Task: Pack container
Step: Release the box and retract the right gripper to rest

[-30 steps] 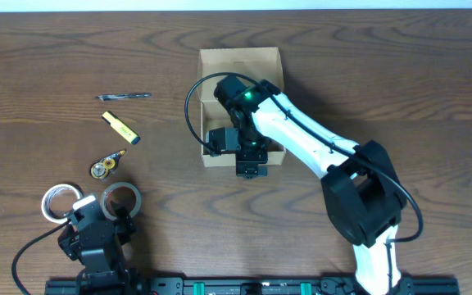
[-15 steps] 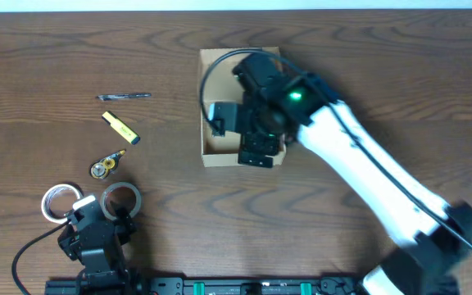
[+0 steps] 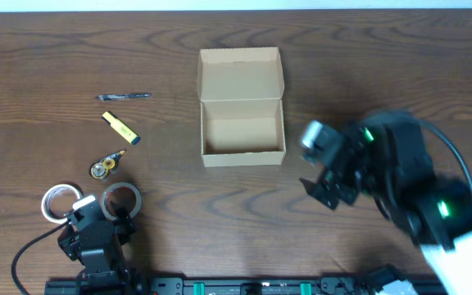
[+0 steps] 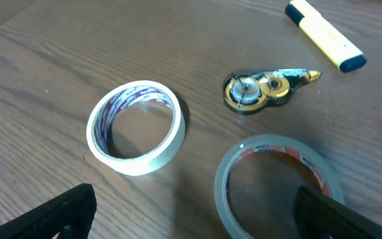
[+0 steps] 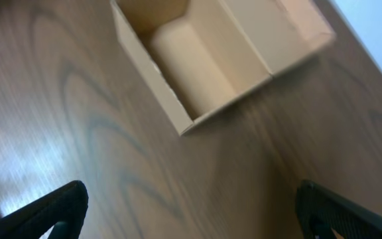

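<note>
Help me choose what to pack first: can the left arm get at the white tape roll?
Probably yes. The left gripper is open just short of the white tape roll, which lies flat on the brown wooden table with nothing over it.

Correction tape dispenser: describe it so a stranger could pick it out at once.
Start at the open cardboard box mid-table and go to the stationery on its left. The correction tape dispenser lies between the yellow highlighter and the two tape rolls. It alone is teardrop-shaped, with gold wheels inside a dark case.

Even light (right wrist view blurred)
</note>
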